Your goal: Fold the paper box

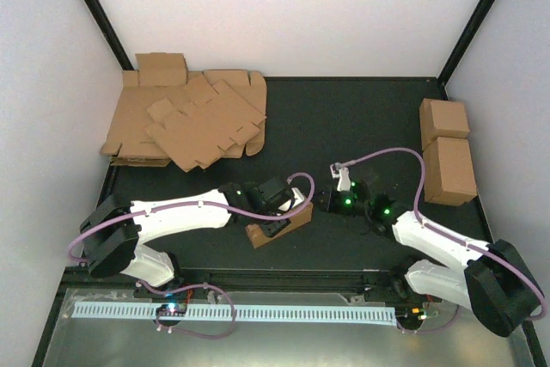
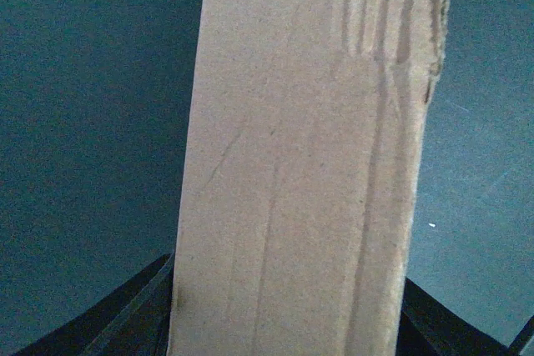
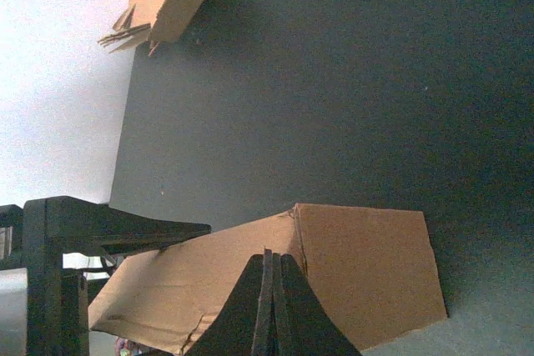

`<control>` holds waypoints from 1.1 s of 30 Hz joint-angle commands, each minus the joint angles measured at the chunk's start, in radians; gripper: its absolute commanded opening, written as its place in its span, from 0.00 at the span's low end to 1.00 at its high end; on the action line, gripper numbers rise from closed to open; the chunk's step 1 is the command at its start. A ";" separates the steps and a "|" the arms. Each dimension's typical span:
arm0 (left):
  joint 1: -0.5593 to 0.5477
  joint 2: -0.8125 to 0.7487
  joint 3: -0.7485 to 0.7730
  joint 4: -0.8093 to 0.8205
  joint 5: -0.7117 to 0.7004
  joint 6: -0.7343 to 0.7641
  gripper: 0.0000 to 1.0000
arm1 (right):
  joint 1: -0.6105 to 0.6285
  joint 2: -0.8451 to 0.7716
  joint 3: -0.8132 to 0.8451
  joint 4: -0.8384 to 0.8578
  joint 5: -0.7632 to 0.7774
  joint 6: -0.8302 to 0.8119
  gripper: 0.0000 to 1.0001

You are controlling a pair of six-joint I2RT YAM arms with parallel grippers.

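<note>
Black matting covers the table [image 1: 344, 126] between white walls. A heap of cardboard sheets [image 1: 185, 122] sits at 10 o'clock and two cardboard cuboids [image 1: 451, 169] at 3 o'clock, both well apart from your work. Your paper box [image 1: 296, 221] lies near the middle, a little toward 6 o'clock, with its long axis running from 8 to 2 o'clock.

Your left gripper [image 1: 271, 217] sits on it from above. In its wrist view a dark finger [image 2: 138, 318] shows at each side of the brown panel, so it straddles the box's width but isn't clamped yet. Your right gripper [image 3: 269, 258] has its fingers pressed together with nothing visible between them. Its tips sit at the box's 2 o'clock end, near a corner crease.

I judge you're closing that end. Close the left gripper as your anchor and don't squeeze hard: the panel already shows crease lines near one edge, and thin board will buckle. Push with the closed right tips along the long axis toward 8 o'clock, low and square to the end. That way the flap should turn on its scored line rather than skid the box across the mat. Whether any tab has seated I cannot tell.
</note>
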 commanded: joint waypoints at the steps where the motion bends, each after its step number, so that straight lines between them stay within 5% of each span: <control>1: -0.005 0.005 0.001 -0.003 0.004 0.007 0.56 | 0.007 0.015 -0.039 0.021 -0.024 0.015 0.02; 13: -0.005 0.004 0.004 -0.009 0.003 0.008 0.56 | 0.008 -0.096 0.113 -0.183 0.087 -0.202 0.03; 16: -0.005 0.005 0.004 -0.006 0.006 0.009 0.56 | 0.008 -0.120 0.113 -0.184 0.090 -0.340 0.21; 18: -0.005 0.008 0.005 -0.006 0.008 0.009 0.56 | 0.008 -0.139 0.090 -0.169 0.107 -0.407 0.24; 24: -0.007 0.006 0.007 -0.008 0.007 0.007 0.56 | 0.009 -0.117 0.033 -0.073 0.033 -0.363 0.19; 28: -0.007 0.012 0.011 -0.008 0.005 0.007 0.56 | 0.026 -0.067 0.008 -0.008 -0.007 -0.331 0.02; 33: -0.006 0.020 0.016 -0.011 0.005 0.009 0.56 | 0.042 -0.028 -0.011 -0.003 -0.019 -0.321 0.02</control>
